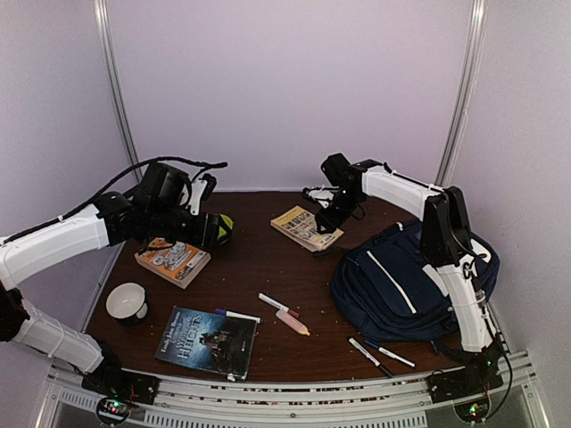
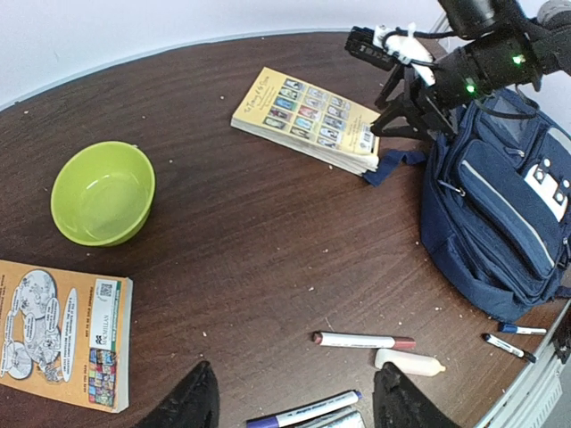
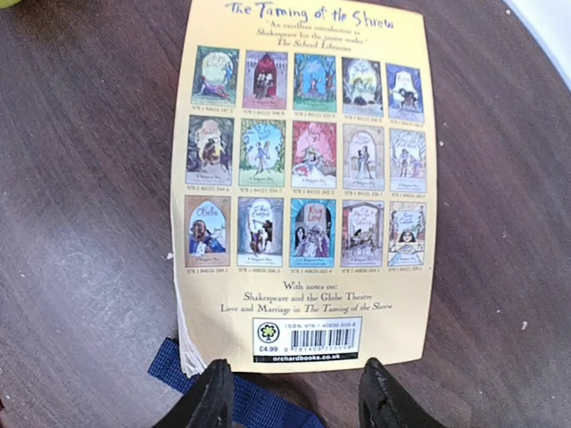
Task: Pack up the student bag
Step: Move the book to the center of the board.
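Right hand (image 3: 297,392) above brown table (image 3: 80,223)

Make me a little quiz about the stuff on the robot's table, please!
1. True or false: the green bowl is empty.
2. Pick one. What lies right below the right fingers?
A. the yellow book
B. a white cup
C. a marker
3. Count them: how many books lie on the table?

Key
1. True.
2. A.
3. Three: the yellow book, the orange book and the dark book.
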Available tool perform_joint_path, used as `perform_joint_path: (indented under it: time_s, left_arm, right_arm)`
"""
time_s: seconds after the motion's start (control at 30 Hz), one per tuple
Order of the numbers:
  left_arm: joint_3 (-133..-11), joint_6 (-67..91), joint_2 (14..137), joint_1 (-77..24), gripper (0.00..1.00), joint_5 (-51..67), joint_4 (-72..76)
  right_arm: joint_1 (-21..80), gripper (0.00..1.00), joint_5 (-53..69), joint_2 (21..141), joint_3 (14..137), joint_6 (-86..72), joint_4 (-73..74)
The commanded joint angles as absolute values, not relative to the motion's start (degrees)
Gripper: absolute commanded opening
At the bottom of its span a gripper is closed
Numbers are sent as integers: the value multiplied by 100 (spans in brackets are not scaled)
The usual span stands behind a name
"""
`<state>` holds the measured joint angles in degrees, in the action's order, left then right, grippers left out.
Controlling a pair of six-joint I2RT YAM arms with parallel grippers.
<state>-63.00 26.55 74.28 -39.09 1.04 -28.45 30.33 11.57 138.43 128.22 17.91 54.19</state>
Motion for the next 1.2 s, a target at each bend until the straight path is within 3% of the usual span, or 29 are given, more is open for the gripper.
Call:
perform_joint_path:
  time_s: [0.0, 0.37, 0.7, 1.17]
  left_arm:
    - [-6277, 2584, 7449, -3938, 61, 454, -2689]
    - [-6195, 2643, 7567, -3938, 60, 433, -2579]
    - [-6185, 2558, 7592, -3938, 61, 342, -2576]
    - [-6050, 2558, 7540, -3938, 61, 305, -2549]
  right_arm:
    - [3034, 48, 1817, 14131, 12937, 1623, 5549]
    - [2895, 48, 2639, 14256, 12850, 1016, 5335]
    - [2856, 32, 2452, 14184, 12704, 702, 5411]
    - [2874, 28, 2721, 14123, 12563, 645, 5666]
